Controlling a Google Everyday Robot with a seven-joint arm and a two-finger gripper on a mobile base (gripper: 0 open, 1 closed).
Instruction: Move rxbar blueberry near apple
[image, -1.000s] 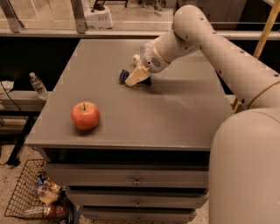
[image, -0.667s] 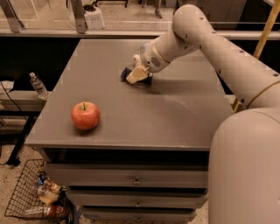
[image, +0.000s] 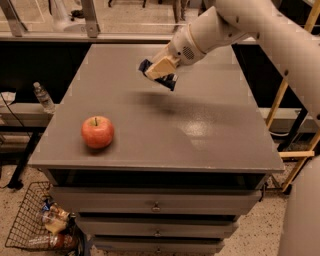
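Grey table (image: 210, 135), with drawers below, fills the middle of the room as a white arm (image: 235, 25) reaches in from the right over its far half. The apple (image: 97, 132) sits near the front left corner, well apart from the arm. The gripper (image: 159, 73) hangs above the tabletop toward the back, its tan fingers (image: 162, 65) closed on the navy bar (image: 169, 81). The bar looks lifted clear, with a shadow (image: 155, 97) on the surface beneath it. The pick-up appears done, and the carry is the step in hand. The next move, as I judge it, calls for swinging the bar forward and left, lowering it just beside the apple without nudging the fruit, then letting go.
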